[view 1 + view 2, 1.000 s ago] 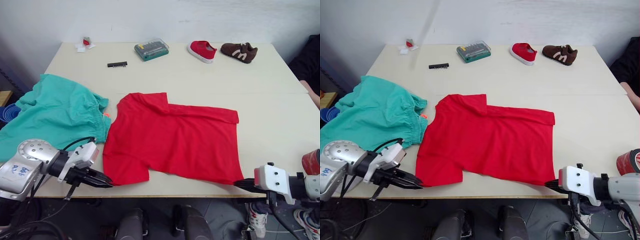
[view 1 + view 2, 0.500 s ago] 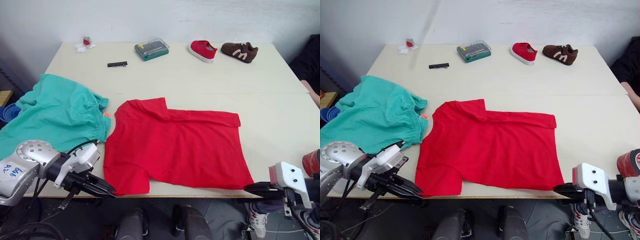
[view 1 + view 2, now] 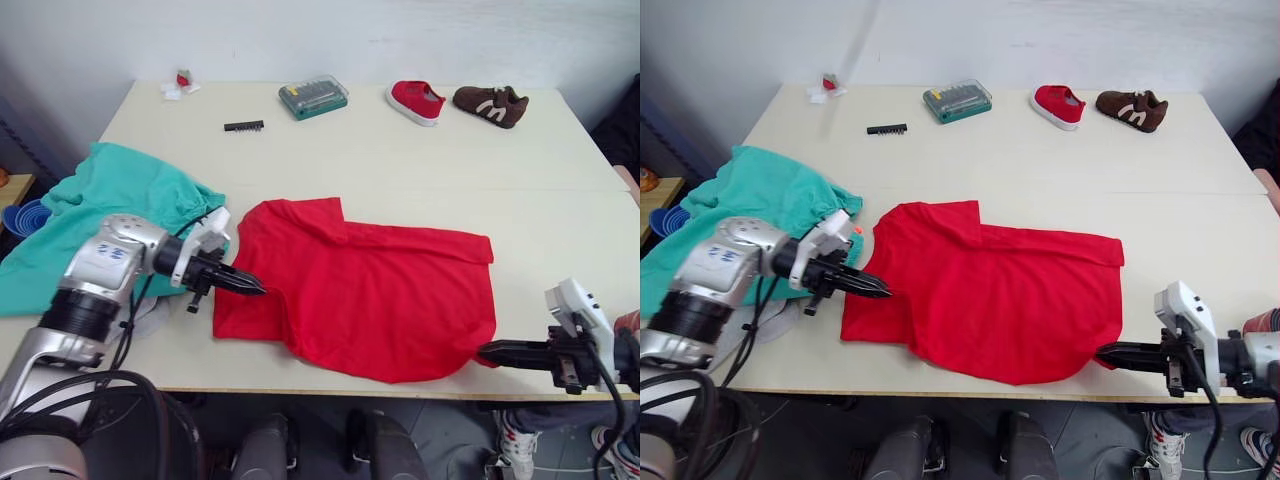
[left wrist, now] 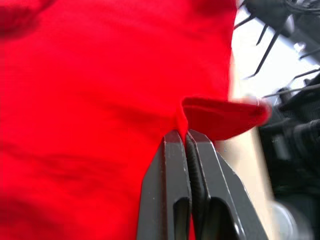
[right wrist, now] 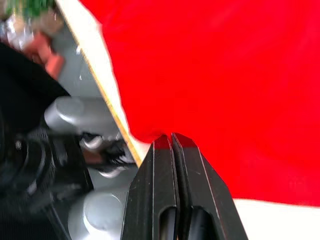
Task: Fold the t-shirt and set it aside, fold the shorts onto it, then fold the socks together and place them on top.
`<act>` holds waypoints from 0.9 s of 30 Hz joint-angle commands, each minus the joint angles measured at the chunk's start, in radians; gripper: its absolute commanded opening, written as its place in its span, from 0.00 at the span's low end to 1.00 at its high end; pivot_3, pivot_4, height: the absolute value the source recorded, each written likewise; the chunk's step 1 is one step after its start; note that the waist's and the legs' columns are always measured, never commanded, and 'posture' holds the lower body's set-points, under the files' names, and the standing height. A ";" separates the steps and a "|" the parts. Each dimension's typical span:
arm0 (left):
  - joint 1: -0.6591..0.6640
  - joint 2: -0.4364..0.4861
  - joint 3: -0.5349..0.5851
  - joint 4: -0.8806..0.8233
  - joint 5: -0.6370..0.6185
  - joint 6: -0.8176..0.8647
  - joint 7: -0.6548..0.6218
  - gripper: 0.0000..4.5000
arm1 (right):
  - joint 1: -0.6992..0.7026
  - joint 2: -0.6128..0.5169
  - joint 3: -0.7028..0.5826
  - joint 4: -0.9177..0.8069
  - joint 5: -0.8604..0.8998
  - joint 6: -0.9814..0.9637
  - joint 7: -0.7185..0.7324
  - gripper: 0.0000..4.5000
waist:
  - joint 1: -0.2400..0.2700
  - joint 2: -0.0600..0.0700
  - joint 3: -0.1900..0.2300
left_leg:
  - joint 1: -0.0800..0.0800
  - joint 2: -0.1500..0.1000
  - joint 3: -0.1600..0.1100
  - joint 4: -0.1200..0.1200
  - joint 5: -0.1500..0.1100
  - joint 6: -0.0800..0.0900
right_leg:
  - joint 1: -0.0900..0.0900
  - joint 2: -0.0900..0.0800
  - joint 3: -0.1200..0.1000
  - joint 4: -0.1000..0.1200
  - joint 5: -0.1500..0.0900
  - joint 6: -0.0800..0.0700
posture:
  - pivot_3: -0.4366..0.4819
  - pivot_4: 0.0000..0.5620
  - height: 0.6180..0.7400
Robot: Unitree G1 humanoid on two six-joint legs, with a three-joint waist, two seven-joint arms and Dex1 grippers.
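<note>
The red t-shirt point(image 3: 380, 295) lies spread in the middle of the table, its near left part lifted and creased. My left gripper point(image 3: 255, 289) is shut on that near left edge, red cloth pinched between its fingers point(image 4: 187, 165). My right gripper point(image 3: 487, 350) is shut on the t-shirt's near right corner at the table's front edge, seen close up in the right wrist view point(image 5: 167, 142). The teal shorts point(image 3: 110, 205) lie bunched at the left, behind my left arm. A bit of light grey fabric, the socks point(image 3: 765, 328), peeks out under that arm.
Along the far edge stand a green bit case point(image 3: 313, 97), a red shoe point(image 3: 415, 100) and a brown shoe point(image 3: 490, 104). A black bit strip point(image 3: 244, 126) and a small red-and-white item point(image 3: 181, 83) lie far left. Bare table point(image 3: 560, 220) lies to the right.
My left gripper has risen from the front edge and carried the t-shirt's near left corner inward. The right gripper has lifted its corner slightly. The camera has shifted.
</note>
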 commanded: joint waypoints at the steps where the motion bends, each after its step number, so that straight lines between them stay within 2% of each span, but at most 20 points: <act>1: -0.050 -0.019 0.014 0.068 0.055 -0.073 -0.023 0.00 | -0.029 0.014 -0.023 0.049 0.032 0.043 -0.030 0.01 | -0.004 -0.001 0.000 | 0.000 0.000 0.000 0.000 0.000 0.000 | 0.000 0.000 0.000 0.000 0.000 0.000 | 0.48 0.27 1.00; 6: -0.083 -0.045 0.032 0.140 0.092 -0.110 -0.024 0.00 | 0.023 -0.001 -0.020 0.137 -0.034 -0.011 -0.002 0.01 | 0.000 -0.001 0.001 | 0.001 0.000 0.000 0.001 0.000 0.000 | 0.001 0.000 0.000 0.001 0.000 0.001 | 0.48 0.27 1.00; 13: -0.073 -0.031 0.051 0.180 0.127 -0.137 -0.027 0.00 | 0.067 -0.017 -0.014 0.197 -0.110 -0.094 0.039 0.01 | 0.000 -0.001 0.001 | 0.001 0.000 0.000 0.002 0.000 0.001 | 0.001 0.000 0.000 0.001 0.001 0.002 | 0.48 0.27 1.00; 18: -0.067 -0.027 0.068 0.213 0.138 -0.148 -0.022 0.00 | 0.062 -0.013 -0.013 0.201 -0.123 -0.108 0.058 0.01 | -0.001 -0.001 0.001 | 0.001 0.000 0.000 0.002 0.001 0.001 | 0.001 0.000 0.000 0.002 0.001 0.002 | 0.48 0.27 1.00; 23: -0.078 -0.065 0.090 0.219 0.138 -0.143 0.007 0.00 | -0.003 0.013 0.008 0.123 -0.110 -0.147 0.055 0.01 | -0.001 -0.001 0.001 | 0.001 0.000 0.000 0.002 0.001 0.001 | 0.001 0.000 0.000 0.002 0.001 0.002 | 0.48 0.27 1.00; 27: -0.079 -0.057 0.100 0.225 0.144 -0.152 -0.007 0.00 | -0.029 0.000 0.022 0.093 -0.125 -0.178 0.057 0.01 | 0.000 -0.001 0.001 | 0.001 0.000 -0.001 0.002 0.001 0.000 | 0.001 0.000 0.000 0.002 0.001 0.002 | 0.48 0.27 1.00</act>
